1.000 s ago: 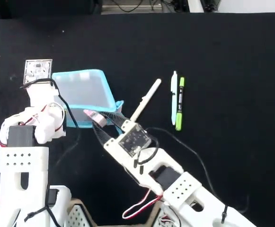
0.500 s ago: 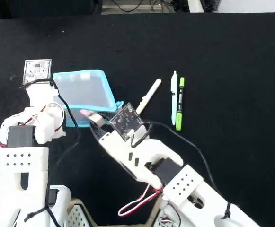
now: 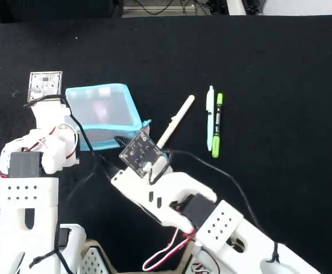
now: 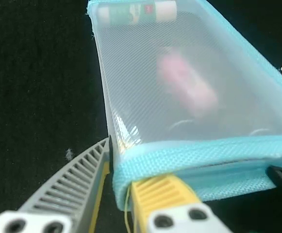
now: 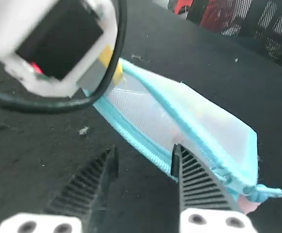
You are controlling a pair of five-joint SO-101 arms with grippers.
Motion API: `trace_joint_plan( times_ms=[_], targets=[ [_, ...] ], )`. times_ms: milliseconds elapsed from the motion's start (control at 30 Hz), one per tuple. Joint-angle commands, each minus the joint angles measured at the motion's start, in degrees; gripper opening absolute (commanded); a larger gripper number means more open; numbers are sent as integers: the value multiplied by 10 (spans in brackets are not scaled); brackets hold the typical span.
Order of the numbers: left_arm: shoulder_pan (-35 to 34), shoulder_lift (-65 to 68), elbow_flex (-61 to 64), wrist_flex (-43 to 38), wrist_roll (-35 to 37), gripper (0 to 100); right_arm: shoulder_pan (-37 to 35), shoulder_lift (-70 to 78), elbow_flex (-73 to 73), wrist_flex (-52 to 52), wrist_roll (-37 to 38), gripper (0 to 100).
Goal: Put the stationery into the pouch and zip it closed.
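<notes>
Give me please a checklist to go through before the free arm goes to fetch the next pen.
1. The left gripper is clamped on the pouch edge: ok.
2. The pink item lies fully inside the pouch, seen through the mesh: ok.
3. The right gripper is open and empty, beside the pouch edge: ok.
4. All stationery is packed: not ok. The white pen, pale blue pen and green marker lie on the table.
5. The pens are apart enough to pick one alone: the white pen ok; the other two lie side by side, not ok.
6. The pouch mouth is wide enough for a pen: cannot tell.
</notes>
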Motion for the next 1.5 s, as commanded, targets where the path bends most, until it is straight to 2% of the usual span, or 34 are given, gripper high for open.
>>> trace_joint_plan(
  times_ms=[0, 133, 433, 667, 1033, 1200, 1467],
  targets=[
    [-1, -6, -9, -6, 4, 30, -5, -3, -73, 61, -3, 169],
    [-1, -6, -9, -6, 3, 30, 26, -3, -146, 159, -4, 169],
    [-1, -6, -9, -6, 3, 30, 292, 1, -285, 305, -6, 169],
    [-1, -6, -9, -6, 3, 30, 414, 2, -293, 354, -6, 169],
    [-1, -6, -7, -6, 3, 30, 455, 174, -298, 385, -7, 169],
    [-1, -6, -8, -6, 3, 30, 491, 271, -299, 331, -67, 169],
    [-1, -6, -8, -6, 4, 30, 491, 432, -420, 331, -99, 169]
  ],
)
